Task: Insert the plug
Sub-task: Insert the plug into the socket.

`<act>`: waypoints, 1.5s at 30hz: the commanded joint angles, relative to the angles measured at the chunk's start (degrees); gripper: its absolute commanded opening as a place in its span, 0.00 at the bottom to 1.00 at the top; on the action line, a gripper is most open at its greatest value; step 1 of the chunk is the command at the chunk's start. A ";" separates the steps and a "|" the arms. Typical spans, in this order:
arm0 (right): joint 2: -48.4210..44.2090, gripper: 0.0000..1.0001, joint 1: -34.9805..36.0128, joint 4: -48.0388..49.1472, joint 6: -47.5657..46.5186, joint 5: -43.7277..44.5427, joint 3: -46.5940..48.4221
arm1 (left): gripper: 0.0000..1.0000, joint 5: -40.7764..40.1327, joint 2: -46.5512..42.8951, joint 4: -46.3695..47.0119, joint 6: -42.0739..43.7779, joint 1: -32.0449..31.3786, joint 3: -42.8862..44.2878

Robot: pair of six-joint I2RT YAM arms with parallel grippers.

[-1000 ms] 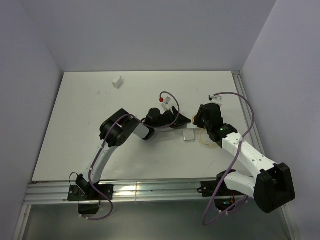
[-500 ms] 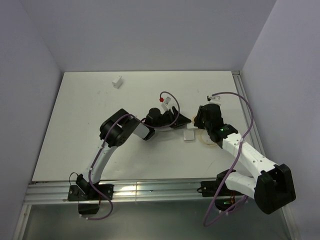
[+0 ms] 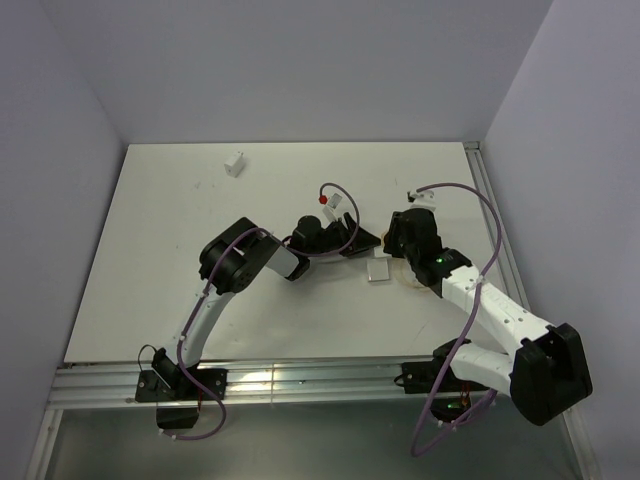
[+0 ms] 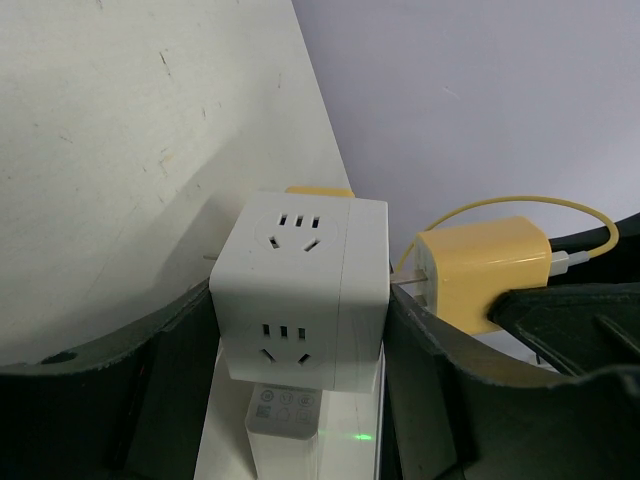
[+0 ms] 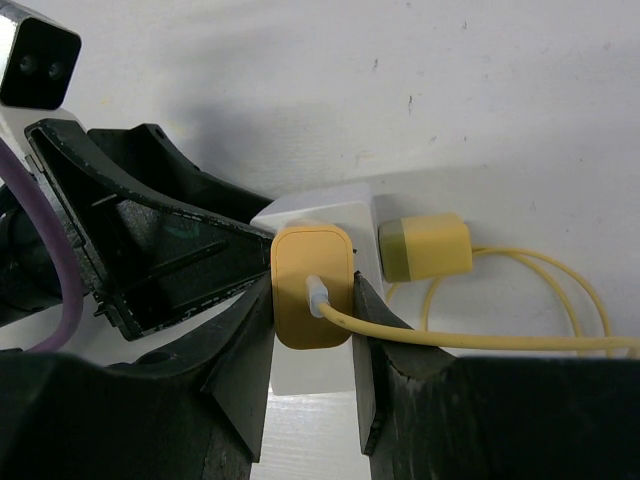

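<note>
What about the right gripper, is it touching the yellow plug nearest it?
Touching. The right wrist view shows the right gripper with its fingers pressed against both sides of the yellow plug, with no gap.

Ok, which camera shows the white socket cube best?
Left wrist: the socket cube fills the middle, two socket faces clear. Right wrist shows only a white edge behind the yellow plug; top external, a tiny white patch.

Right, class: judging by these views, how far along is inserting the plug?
Done: the left gripper clamps the white socket cube, the right gripper grips the yellow plug. In hand: the plug sits beside the cube's side face, its prongs pointing at it. Left: the prongs show bare, so pushing them fully in remains.
</note>
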 commanded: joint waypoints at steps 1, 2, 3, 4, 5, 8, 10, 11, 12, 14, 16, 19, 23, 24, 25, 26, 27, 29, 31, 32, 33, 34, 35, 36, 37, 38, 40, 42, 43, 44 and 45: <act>0.72 0.00 1.41 -2.12 -0.42 1.55 0.72 | 0.00 -0.72 -0.71 -5.71 0.73 -0.08 -0.63; 0.28 0.00 1.41 -2.22 -0.42 2.25 0.63 | 0.00 -0.72 -0.62 -5.53 0.64 -0.08 -0.63; -0.07 0.00 1.50 -2.22 -0.16 2.52 0.46 | 0.00 -0.54 -0.36 -5.18 0.55 -0.08 -0.45; -0.33 0.00 1.59 -2.30 -0.07 2.78 0.28 | 0.00 0.16 -0.19 -4.66 0.37 -0.08 -0.37; -0.51 0.00 1.50 -2.39 0.11 3.22 0.19 | 0.01 0.16 -0.18 -3.87 0.20 -0.08 -0.45; -0.16 0.00 1.50 -2.74 0.20 4.19 0.45 | 0.29 -0.01 -0.45 -1.94 -0.24 -0.08 -1.85; 0.01 0.00 1.50 -2.83 0.46 4.19 0.63 | 0.42 0.16 -0.54 -1.32 -0.24 0.09 -2.21; 0.10 0.00 1.41 -2.66 0.46 4.19 0.54 | 0.44 0.16 -0.71 -0.79 -0.24 0.27 -2.65; 0.01 0.00 1.41 -2.57 0.55 4.28 0.37 | 0.46 0.16 -1.06 -0.26 -0.24 0.18 -2.91; -0.07 0.00 1.41 -2.48 0.55 4.36 0.28 | 0.48 0.34 -1.24 -0.08 -0.15 0.27 -3.26; -0.07 0.00 1.41 -2.39 0.55 4.19 0.19 | 0.54 0.34 -1.50 0.88 -0.24 0.36 -3.61; 0.19 0.00 1.50 -2.31 0.55 4.19 -0.16 | 0.62 0.78 -1.33 2.81 -0.94 0.71 -4.06; 0.45 0.00 1.50 -2.13 0.46 3.84 -0.16 | 0.77 1.39 -1.06 4.84 -1.74 1.06 -4.23; 0.63 0.00 1.41 -2.22 0.55 3.84 -0.07 | 0.79 1.57 -1.24 5.10 -1.91 1.06 -4.23; 1.06 0.00 1.41 -2.30 0.64 3.75 0.10 | 0.79 1.74 -1.24 5.54 -2.00 1.15 -4.14; 1.16 0.00 1.41 -2.48 0.72 3.49 0.19 | 0.82 1.92 -1.33 6.06 -2.09 1.15 -4.14; 1.33 0.00 1.41 -2.48 0.81 3.40 0.28 | 0.83 2.01 -1.41 6.24 -2.18 1.23 -4.14; 1.42 0.00 1.50 -2.48 0.81 3.40 0.37 | 0.81 2.01 -1.59 5.98 -2.18 1.41 -4.41; 1.16 0.00 1.50 -2.48 0.90 3.49 0.28 | 0.76 1.75 -1.68 6.16 -2.09 1.58 -5.11; 1.07 0.00 1.41 -2.57 0.90 3.49 0.28 | 0.76 1.83 -1.59 6.42 -2.18 1.67 -5.28; 1.07 0.00 1.41 -2.65 0.90 3.49 0.28 | 0.75 1.83 -1.42 6.51 -2.35 1.93 -5.46; 0.98 0.00 1.41 -2.57 0.81 3.49 0.28 | 0.74 2.09 -1.15 6.60 -2.53 2.11 -5.29; 1.07 0.00 1.41 -2.57 0.90 3.49 0.19 | 0.74 2.18 -0.72 6.68 -2.88 2.20 -5.20; 1.07 0.00 1.41 -2.48 0.90 3.49 0.28 | 0.73 2.10 -0.54 6.68 -3.05 2.29 -5.11; 1.16 0.00 1.32 -2.57 0.81 3.49 0.19 | 0.73 2.18 -0.45 6.51 -3.23 2.38 -4.85; 1.33 0.00 1.41 -2.48 0.90 3.31 0.19 | 0.73 2.18 -0.27 6.60 -3.32 2.38 -4.85; 1.51 0.00 1.41 -2.48 0.81 3.31 0.36 | 0.73 2.18 -0.10 6.86 -3.76 2.46 -4.50; 1.51 0.00 1.41 -2.39 0.73 3.22 0.45 | 0.73 2.27 0.08 6.86 -4.02 2.46 -4.15; 1.42 0.00 1.41 -2.48 0.73 3.22 0.45 | 0.72 2.27 0.08 5.90 -3.93 2.46 -3.71; 1.42 0.00 1.41 -2.57 0.64 3.31 0.63 | 0.71 2.27 -0.01 5.20 -3.85 2.46 -3.44; 1.42 0.00 1.41 -2.74 0.72 3.31 0.72 | 0.71 2.27 -0.18 4.93 -3.41 2.38 -3.35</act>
